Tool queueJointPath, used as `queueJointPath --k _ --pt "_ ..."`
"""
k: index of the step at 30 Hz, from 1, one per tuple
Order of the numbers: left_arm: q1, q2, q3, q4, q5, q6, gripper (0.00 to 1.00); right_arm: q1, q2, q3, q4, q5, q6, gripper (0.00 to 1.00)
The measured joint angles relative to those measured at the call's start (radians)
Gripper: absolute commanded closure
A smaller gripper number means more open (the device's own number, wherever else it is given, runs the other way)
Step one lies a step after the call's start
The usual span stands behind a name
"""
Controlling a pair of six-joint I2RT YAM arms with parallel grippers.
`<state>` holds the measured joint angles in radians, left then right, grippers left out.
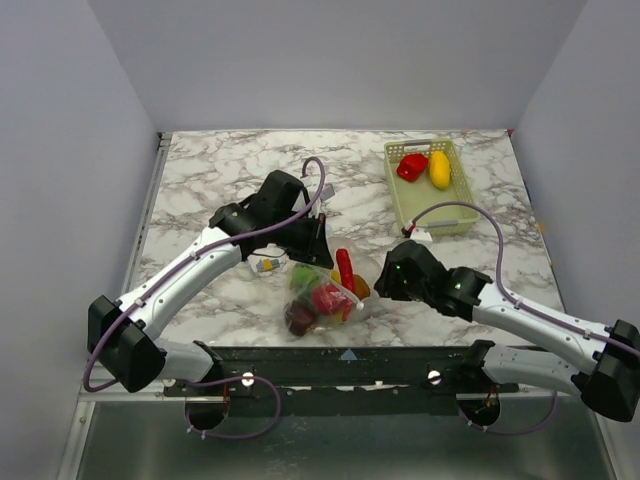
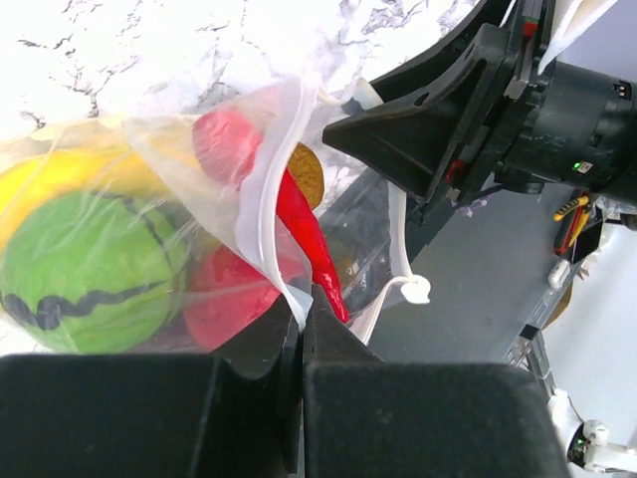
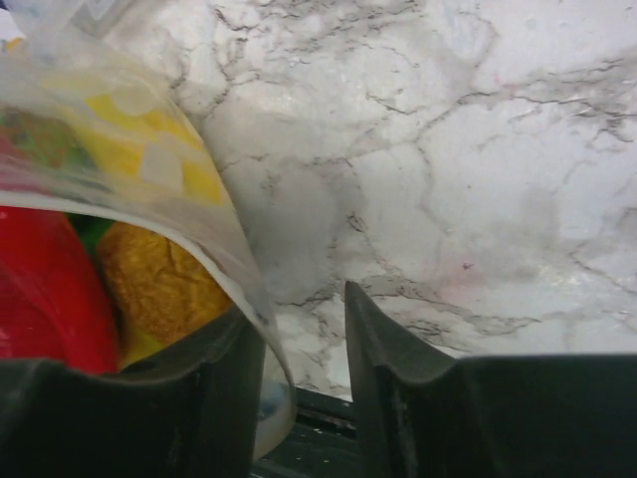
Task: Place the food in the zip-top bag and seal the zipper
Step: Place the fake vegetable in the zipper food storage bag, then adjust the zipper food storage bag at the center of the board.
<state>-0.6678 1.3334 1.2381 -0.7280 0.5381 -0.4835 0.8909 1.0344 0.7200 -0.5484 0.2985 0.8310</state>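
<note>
The clear zip-top bag (image 1: 325, 298) lies at the table's front centre, holding red, green, yellow and dark toy foods. A red chili (image 1: 345, 268) sticks out of its mouth. My left gripper (image 1: 322, 255) is shut on the white zipper strip (image 2: 261, 214) at the mouth edge; the chili (image 2: 304, 234) and a green toy (image 2: 90, 269) show through the bag just beyond. My right gripper (image 1: 376, 285) is open at the bag's right side. In the right wrist view the bag's edge (image 3: 234, 259) lies against its left finger, with an orange toy (image 3: 154, 284) inside.
A pale green mesh basket (image 1: 455, 215) stands at the back right with a red pepper (image 1: 411, 166) and a yellow toy (image 1: 439, 169) in it. A small packet (image 1: 267, 265) lies left of the bag. The table's front edge runs just below the bag.
</note>
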Motion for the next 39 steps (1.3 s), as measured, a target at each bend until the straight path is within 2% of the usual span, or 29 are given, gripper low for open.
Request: queueJointPath --k 5,9,15,17,21,28,34,39 --pt "0.002 0.000 0.020 -0.029 -0.026 0.001 1.00 0.000 -0.003 -0.001 0.083 -0.051 -0.013 0.87" --pt "0.005 0.006 0.078 -0.071 -0.034 0.006 1.00 0.000 -0.006 0.060 0.088 -0.090 -0.024 0.92" --pt "0.008 0.061 0.196 -0.065 -0.002 0.003 1.00 0.000 0.015 0.173 0.166 -0.176 -0.025 0.96" --pt "0.007 0.077 0.203 -0.047 0.025 -0.004 0.94 0.003 0.027 0.174 0.215 -0.206 -0.007 0.96" --pt "0.007 0.111 0.203 -0.027 0.050 -0.013 0.73 0.015 0.034 0.155 0.267 -0.214 0.040 0.96" --pt "0.000 0.096 0.128 0.025 0.049 -0.010 0.53 0.024 -0.005 0.101 0.310 -0.179 0.131 0.95" --pt "-0.058 0.065 0.032 0.054 0.001 0.016 0.35 0.024 -0.021 0.060 0.353 -0.159 0.198 0.95" --pt "-0.114 0.001 -0.013 0.063 -0.081 0.045 0.28 0.040 -0.013 0.058 0.390 -0.146 0.238 0.94"
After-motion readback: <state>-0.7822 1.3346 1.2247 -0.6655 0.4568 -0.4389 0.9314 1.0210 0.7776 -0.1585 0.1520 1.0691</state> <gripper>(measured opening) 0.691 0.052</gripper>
